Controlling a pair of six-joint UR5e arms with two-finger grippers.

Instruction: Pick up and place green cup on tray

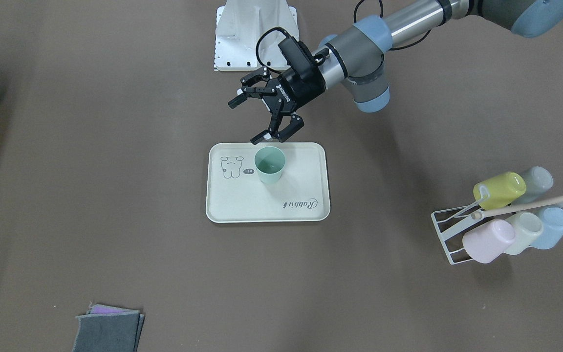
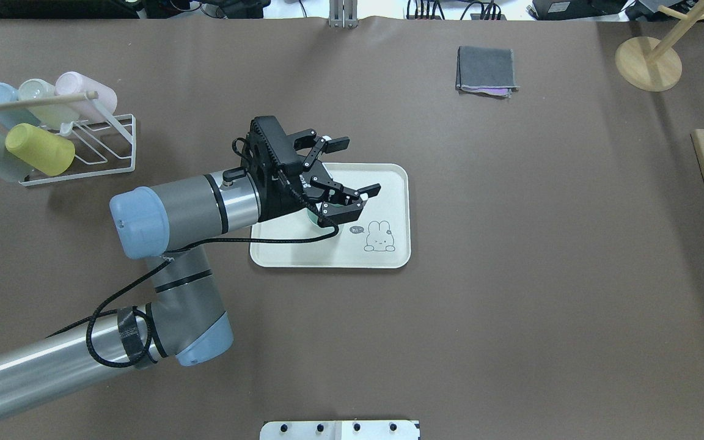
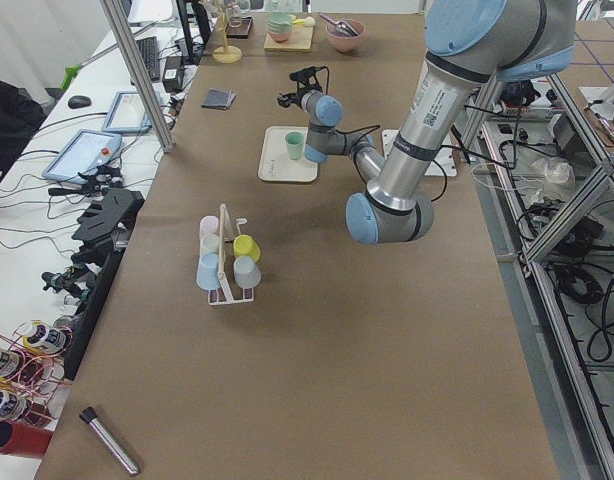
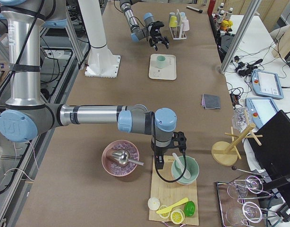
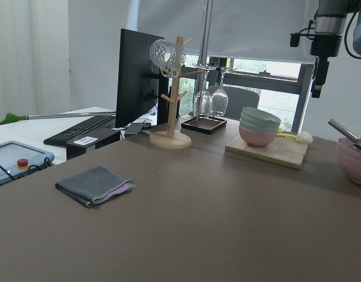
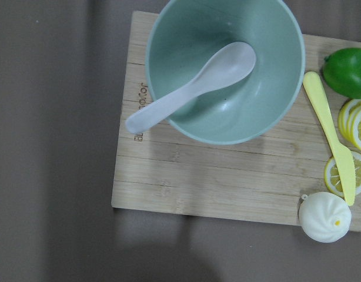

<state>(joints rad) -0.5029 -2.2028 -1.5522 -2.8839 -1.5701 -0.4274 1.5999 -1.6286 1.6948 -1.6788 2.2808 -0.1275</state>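
Observation:
The green cup (image 1: 270,165) stands upright on the cream tray (image 1: 271,205), next to the bear drawing. My left gripper (image 1: 246,121) is open and empty, above and just behind the cup, apart from it. In the overhead view the left gripper (image 2: 358,166) hides most of the green cup (image 2: 312,215) on the tray (image 2: 327,253). The cup also shows in the exterior right view (image 4: 161,61). My right gripper (image 4: 158,163) hangs over a wooden board far from the tray; I cannot tell if it is open or shut.
A white wire rack (image 1: 450,230) with several pastel cups lies beside the left arm. A folded grey cloth (image 1: 108,332) lies on the table. A teal bowl (image 6: 224,64) with a spoon sits on a wooden board (image 6: 186,182), and a pink bowl (image 4: 120,158) stands beside it.

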